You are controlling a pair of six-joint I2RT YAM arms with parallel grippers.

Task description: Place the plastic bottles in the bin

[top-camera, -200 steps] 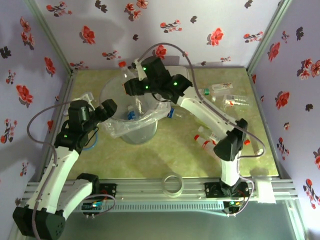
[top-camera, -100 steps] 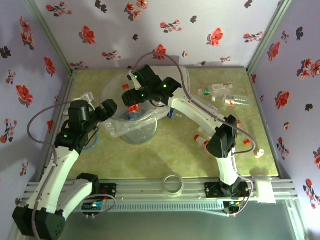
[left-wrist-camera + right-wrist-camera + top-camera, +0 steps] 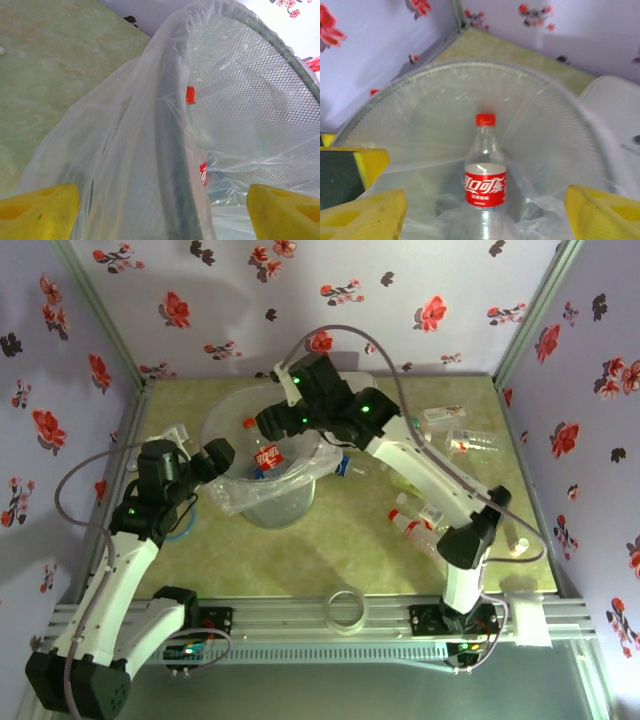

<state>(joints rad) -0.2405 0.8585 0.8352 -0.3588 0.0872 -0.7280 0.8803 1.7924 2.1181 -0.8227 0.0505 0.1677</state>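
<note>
The bin (image 3: 207,428), a round clear bucket with a crinkly bag, stands left of centre on the table. Inside it lies a clear plastic bottle (image 3: 268,454) with a red label and red cap. In the right wrist view this bottle (image 3: 485,182) rests free in the bag below the mesh wall of the bin (image 3: 470,67). My right gripper (image 3: 278,420) hovers over the bin's far side; its yellow fingers (image 3: 365,212) stand wide apart and it (image 3: 485,216) is open. My left gripper (image 3: 214,455) is open, straddling the bin's bagged rim (image 3: 170,150) without closing on it (image 3: 162,210).
More bottles lie on the table: two (image 3: 448,414) (image 3: 472,441) at the back right, a green-capped one (image 3: 410,425), red-capped ones (image 3: 415,525) under the right arm, a blue-labelled one (image 3: 345,468) beside the bin. A white box (image 3: 365,382) sits behind the bin. A clear ring (image 3: 346,608) lies at the front edge.
My right gripper has opened and let go of the red-label bottle, which now lies in the bin. The right arm has pulled back a little. The left arm has not moved.
</note>
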